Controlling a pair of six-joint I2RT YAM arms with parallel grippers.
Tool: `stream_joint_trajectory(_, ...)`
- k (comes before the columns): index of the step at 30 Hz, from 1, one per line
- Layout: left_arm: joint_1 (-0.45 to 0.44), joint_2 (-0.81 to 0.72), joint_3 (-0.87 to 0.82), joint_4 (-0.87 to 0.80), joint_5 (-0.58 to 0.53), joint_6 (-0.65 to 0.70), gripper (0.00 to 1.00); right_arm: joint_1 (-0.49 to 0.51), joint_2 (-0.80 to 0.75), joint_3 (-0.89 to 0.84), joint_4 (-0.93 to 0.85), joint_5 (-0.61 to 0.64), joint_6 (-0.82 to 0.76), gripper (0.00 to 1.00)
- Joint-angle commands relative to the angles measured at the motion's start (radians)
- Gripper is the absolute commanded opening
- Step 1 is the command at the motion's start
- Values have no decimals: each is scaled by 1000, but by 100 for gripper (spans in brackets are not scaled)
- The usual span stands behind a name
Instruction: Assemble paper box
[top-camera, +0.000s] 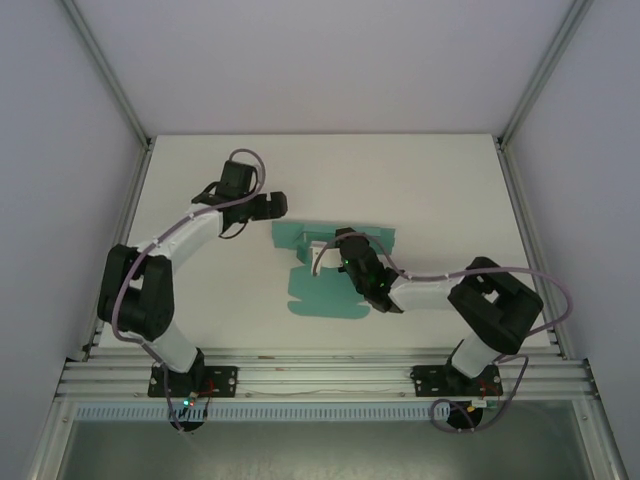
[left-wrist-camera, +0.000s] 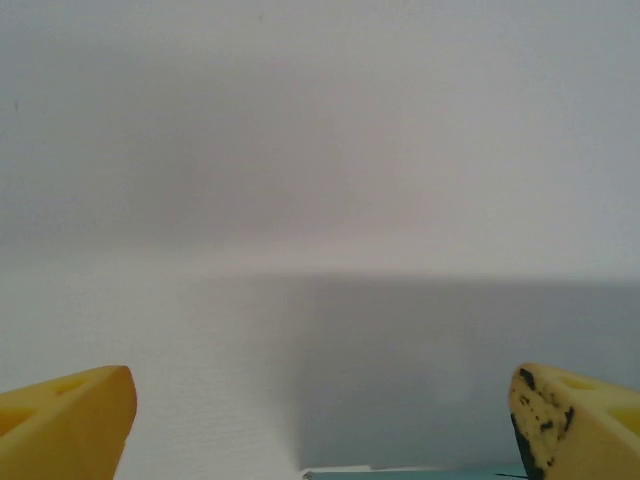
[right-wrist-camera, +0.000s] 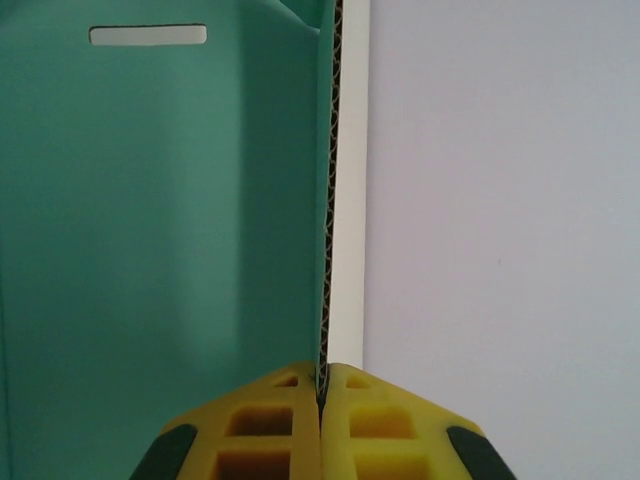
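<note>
The paper box (top-camera: 322, 292) is a teal die-cut card sheet lying mostly flat at mid-table, with one flap (top-camera: 318, 256) folded up so its white underside shows. My right gripper (top-camera: 342, 248) is shut on that upright flap. In the right wrist view the yellow fingers (right-wrist-camera: 270, 420) pinch the flap's corrugated edge (right-wrist-camera: 328, 200), with the teal sheet (right-wrist-camera: 150, 220) to its left. My left gripper (top-camera: 280, 205) hovers open just left of the sheet's far-left corner. Its yellow fingertips (left-wrist-camera: 75, 415) stand wide apart with nothing between them, and a teal sliver of the sheet (left-wrist-camera: 440, 473) lies at the bottom edge.
The white table (top-camera: 430, 190) is walled by white panels and aluminium posts (top-camera: 108, 90) on both sides. A slot (right-wrist-camera: 148, 35) is cut in the teal sheet. The arm bases sit on a rail (top-camera: 320, 380) at the near edge.
</note>
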Motion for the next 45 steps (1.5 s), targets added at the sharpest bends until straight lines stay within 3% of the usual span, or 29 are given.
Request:
stream_joint_trajectory(1, 17, 64, 61, -124, -68, 43, 89, -7, -24, -5, 16, -6, 27, 0)
stream_joint_trajectory(6, 23, 7, -69, 48, 141, 103, 90, -11, -23, -2, -12, 15, 38, 0)
stream_joint_trajectory(8, 32, -19, -101, 91, 173, 113, 90, -12, -22, 5, -31, 23, 47, 0)
stream_joint_trajectory(15, 84, -36, -108, 109, 288, 177, 91, -12, -31, 18, -78, 23, 81, 0)
stream_joint_trajectory(20, 83, -23, -116, 103, 496, 328, 90, -12, -30, 22, -82, 21, 88, 0)
stream_joint_trajectory(23, 81, 4, -116, 84, 566, 403, 87, -12, -32, 29, -93, 17, 97, 0)
stream_joint_trajectory(31, 46, 108, -38, 8, 602, 454, 68, -12, -29, 46, -110, 9, 120, 0)
stream_joint_trajectory(33, 27, 120, -29, -12, 569, 471, 60, -12, -24, 51, -113, 13, 126, 0)
stream_joint_trajectory(36, 16, 124, -25, -10, 509, 447, 36, -12, -22, 51, -110, 12, 129, 0)
stream_joint_trajectory(40, -12, 93, -32, 1, 333, 372, 13, -11, -24, 51, -112, 25, 133, 0)
stream_joint_trajectory(45, -96, 40, -56, 18, 219, 304, 0, 0, -31, 51, -121, 36, 159, 0)
